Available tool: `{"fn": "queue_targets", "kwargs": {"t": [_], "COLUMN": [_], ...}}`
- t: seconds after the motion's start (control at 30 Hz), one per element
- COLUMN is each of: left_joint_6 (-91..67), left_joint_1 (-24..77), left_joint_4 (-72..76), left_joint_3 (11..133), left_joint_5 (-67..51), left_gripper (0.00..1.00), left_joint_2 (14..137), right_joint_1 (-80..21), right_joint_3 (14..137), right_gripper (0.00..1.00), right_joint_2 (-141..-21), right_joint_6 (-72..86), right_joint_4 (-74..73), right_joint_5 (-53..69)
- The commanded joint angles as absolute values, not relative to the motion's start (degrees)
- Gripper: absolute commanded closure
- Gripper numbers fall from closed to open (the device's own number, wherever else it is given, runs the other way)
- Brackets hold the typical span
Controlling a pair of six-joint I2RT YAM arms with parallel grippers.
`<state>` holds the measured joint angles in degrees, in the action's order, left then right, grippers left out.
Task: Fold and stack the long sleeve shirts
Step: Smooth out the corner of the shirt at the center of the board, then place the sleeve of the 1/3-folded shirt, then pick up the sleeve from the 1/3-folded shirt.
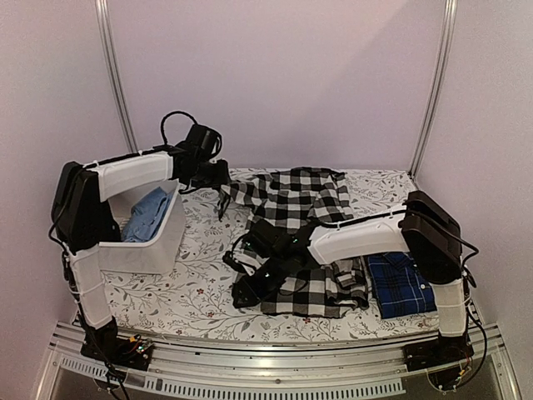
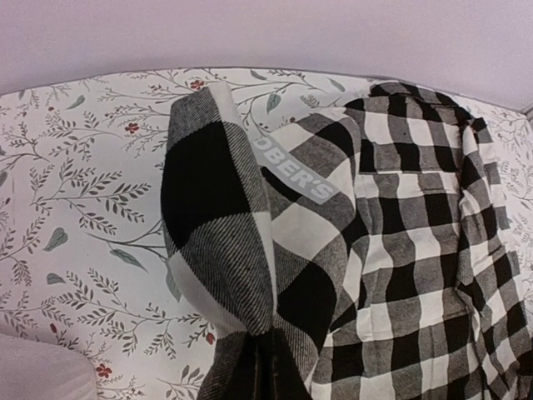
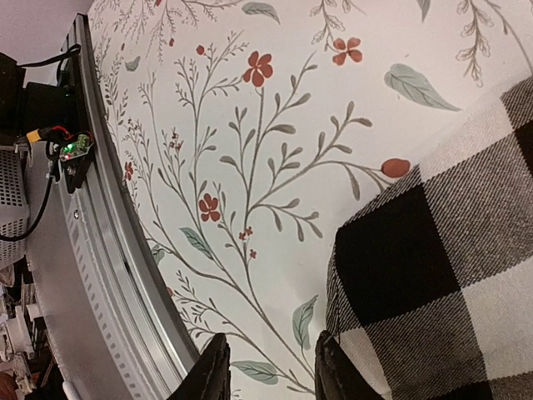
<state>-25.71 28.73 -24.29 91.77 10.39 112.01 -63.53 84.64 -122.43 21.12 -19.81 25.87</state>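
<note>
The black-and-white check shirt [image 1: 304, 200] lies spread across the middle of the floral tablecloth, reaching from the back to the front edge. My left gripper [image 1: 222, 193] is at the shirt's back-left corner, shut on a bunched fold of check cloth [image 2: 241, 250]. My right gripper [image 1: 246, 292] hangs low at the shirt's front-left edge. It stands open [image 3: 271, 373] over bare tablecloth, with the shirt's edge [image 3: 433, 275] just beside one finger. The navy plaid shirt [image 1: 401, 283] lies folded at the front right.
A white bin [image 1: 162, 246] with a blue cloth [image 1: 148, 212] in it stands at the left, under my left arm. A metal rail [image 1: 275, 367] runs along the table's near edge, close to my right gripper [image 3: 100, 250]. Two upright posts stand at the back.
</note>
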Motion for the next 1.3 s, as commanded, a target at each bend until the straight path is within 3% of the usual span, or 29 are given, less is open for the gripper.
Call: {"fn": "queue_targets", "kwargs": {"t": [0.0,0.3,0.47,0.57,0.7,0.9,1.27], "left_joint_6": [-20.68,-19.73,-19.52,-21.69,-26.96,-33.05,-31.11], "left_joint_1": [32.5,41.03,45.57,45.05,43.0,39.18,36.64], "left_joint_4": [-20.44,-20.78,-23.33,-21.72,-17.08,-18.01,-19.84], "left_joint_3": [93.24,100.27,106.34,103.63,95.92,87.86,92.6], "left_joint_5": [6.77,-3.78,-7.75,-8.31,-6.73,-4.11,-5.49], "left_gripper": [1.0,0.94,0.67,0.54,0.52,0.59,0.63], "left_joint_2": [110.21,120.53,126.67,124.69,118.48,115.13,124.47], "right_joint_1": [-60.31,-47.43,-43.34,-42.85,-42.72,-42.54,-42.19], "right_joint_3": [81.74,60.96,57.04,56.74,56.37,55.82,55.02], "right_gripper": [0.65,0.53,0.5,0.48,0.48,0.48,0.48], "right_joint_2": [-111.37,-90.3,-85.87,-85.45,-85.52,-85.52,-84.52], "right_joint_6": [21.6,30.32,31.84,31.45,31.18,30.91,30.64], "right_joint_4": [-17.83,-7.41,-5.72,-5.95,-6.23,-6.33,-7.12], "right_joint_5": [21.48,10.6,9.65,9.81,9.59,8.81,8.17]}}
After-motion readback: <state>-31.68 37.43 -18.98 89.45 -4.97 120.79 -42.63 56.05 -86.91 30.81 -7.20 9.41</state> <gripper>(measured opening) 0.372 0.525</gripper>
